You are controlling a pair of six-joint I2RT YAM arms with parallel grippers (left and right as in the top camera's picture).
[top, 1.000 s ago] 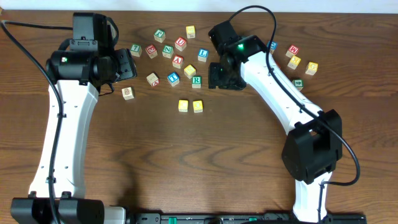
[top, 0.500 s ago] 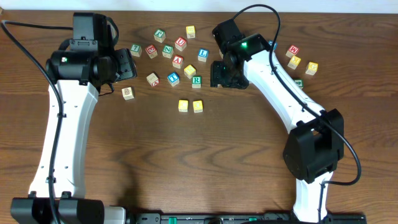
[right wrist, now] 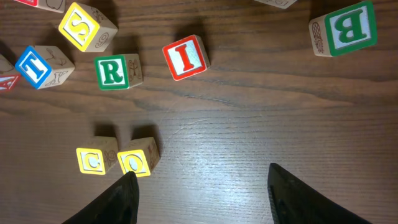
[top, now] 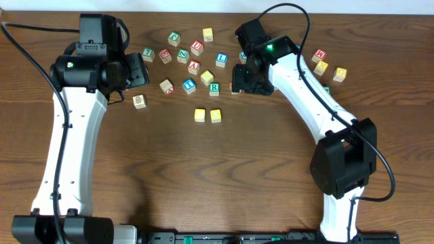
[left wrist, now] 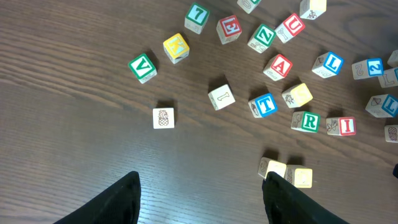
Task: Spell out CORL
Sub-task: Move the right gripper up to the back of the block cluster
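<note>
Two yellow-topped wooden cubes, the C cube [right wrist: 93, 160] and the O cube [right wrist: 135, 162], sit side by side with a slim gap between them. In the right wrist view they lie just ahead of the right gripper [right wrist: 205, 200], close to the tip of the finger at the picture's left. That gripper's fingers stand spread wide over the brown wooden table [right wrist: 249, 137], with nothing between them. Farther ahead lies the white-faced wooden cube with a green R [right wrist: 113, 71], just beside a red-lettered I cube [right wrist: 185, 57], a narrow gap parting the two. Seen from overhead, the wooden cube with a blue L [top: 221, 59] rests up the table from the R, apart from it and near the right arm's wrist. The left gripper [left wrist: 199, 202] also has its fingers spread and empty. In its wrist view the yellow pair shows just ahead of the finger at the picture's right.
</note>
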